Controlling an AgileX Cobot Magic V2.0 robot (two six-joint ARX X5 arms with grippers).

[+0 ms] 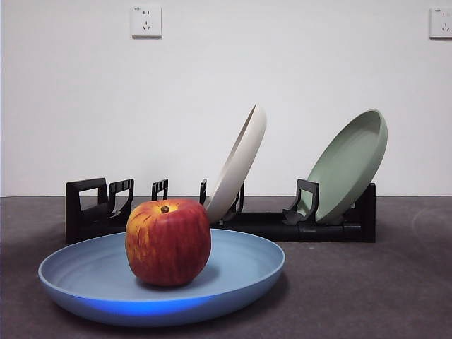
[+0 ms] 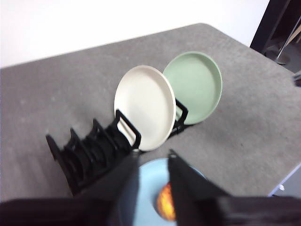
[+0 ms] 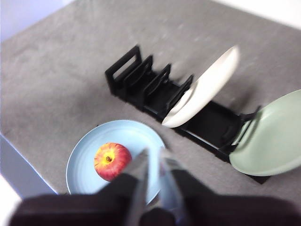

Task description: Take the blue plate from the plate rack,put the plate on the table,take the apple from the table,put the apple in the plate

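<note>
both grippers hang high above the table [image 1: 395, 296], left gripper [image 2: 151, 162] jaws parted, right gripper [image 3: 153, 157] jaws narrowly apart, holding nothing. apple [image 1: 168, 241] sits upright in the blue plate [image 1: 240, 272] before the plate rack [image 1: 92, 212]; it looks firm, smooth, best gripped across its widest part.

front view: low, near table [image 1: 395, 282] level, facing the back wall, close on the blue plate [image 1: 240, 272] and apple [image 1: 168, 242], with the plate rack [image 1: 325, 226] behind. left wrist view: high, looking steeply down over the rack from above the plate. right wrist view: high, angled down; all three views share plate, apple and rack.
</note>
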